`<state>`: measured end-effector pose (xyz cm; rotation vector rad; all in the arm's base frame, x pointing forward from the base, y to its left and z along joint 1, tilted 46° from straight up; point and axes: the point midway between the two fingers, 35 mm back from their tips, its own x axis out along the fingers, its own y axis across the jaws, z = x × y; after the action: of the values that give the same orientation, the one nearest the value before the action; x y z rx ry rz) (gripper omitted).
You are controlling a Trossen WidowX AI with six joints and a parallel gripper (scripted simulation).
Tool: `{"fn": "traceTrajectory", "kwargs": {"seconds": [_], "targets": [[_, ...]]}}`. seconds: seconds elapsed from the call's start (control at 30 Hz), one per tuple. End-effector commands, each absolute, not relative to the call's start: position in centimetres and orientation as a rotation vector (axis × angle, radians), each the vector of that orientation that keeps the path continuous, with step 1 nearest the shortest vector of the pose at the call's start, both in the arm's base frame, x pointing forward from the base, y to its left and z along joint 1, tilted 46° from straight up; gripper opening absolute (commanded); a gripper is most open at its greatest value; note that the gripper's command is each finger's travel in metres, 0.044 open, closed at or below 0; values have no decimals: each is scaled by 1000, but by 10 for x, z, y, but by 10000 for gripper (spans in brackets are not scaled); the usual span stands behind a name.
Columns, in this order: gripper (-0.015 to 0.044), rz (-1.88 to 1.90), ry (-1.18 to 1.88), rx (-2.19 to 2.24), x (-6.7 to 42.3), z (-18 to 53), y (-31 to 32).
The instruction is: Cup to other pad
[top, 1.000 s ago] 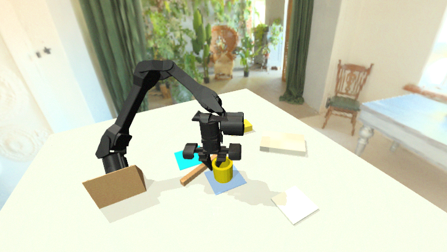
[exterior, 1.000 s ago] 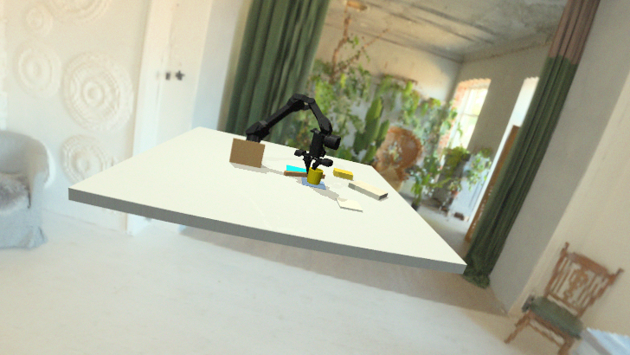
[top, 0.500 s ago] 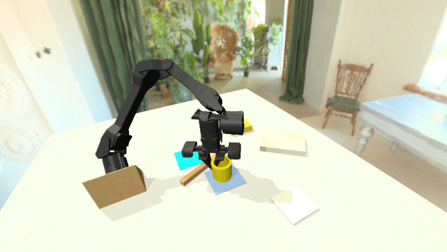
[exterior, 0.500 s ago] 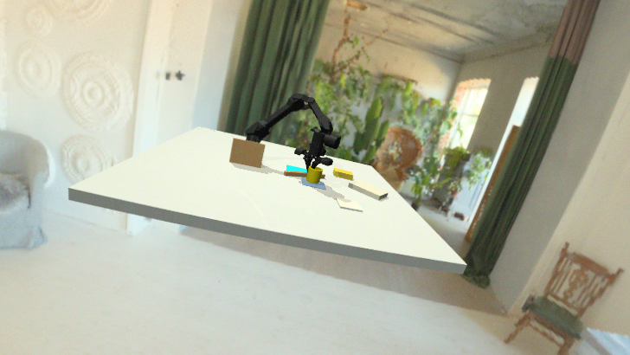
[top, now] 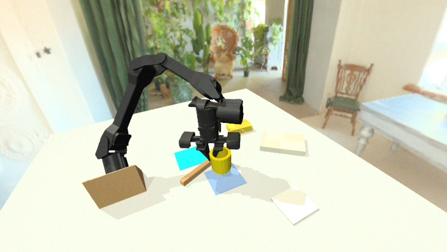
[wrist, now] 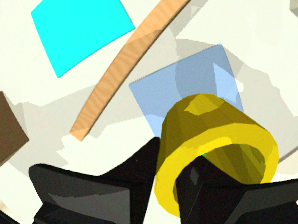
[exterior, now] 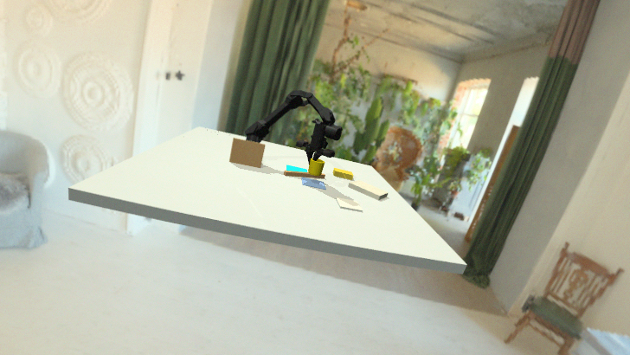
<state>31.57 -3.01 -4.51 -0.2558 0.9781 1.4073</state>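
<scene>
A yellow cup hangs a little above the light blue pad. My gripper is shut on the cup's near rim, one finger inside and one outside. The cyan pad lies to the left, beyond a wooden stick that lies between the two pads. The marbles inside the cup are hidden.
A brown cardboard wedge stands near the arm's base. A yellow block, a cream slab and a white tile lie to the right.
</scene>
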Motion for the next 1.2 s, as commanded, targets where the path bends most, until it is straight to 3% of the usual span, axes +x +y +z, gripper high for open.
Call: {"fn": "traceTrajectory", "kwargs": {"seconds": [0.0, 1.17], "targets": [[0, 1406, 979, -255, 316, -46, -30], [0, 1411, 978, -259, 296, -16, -6]]}}
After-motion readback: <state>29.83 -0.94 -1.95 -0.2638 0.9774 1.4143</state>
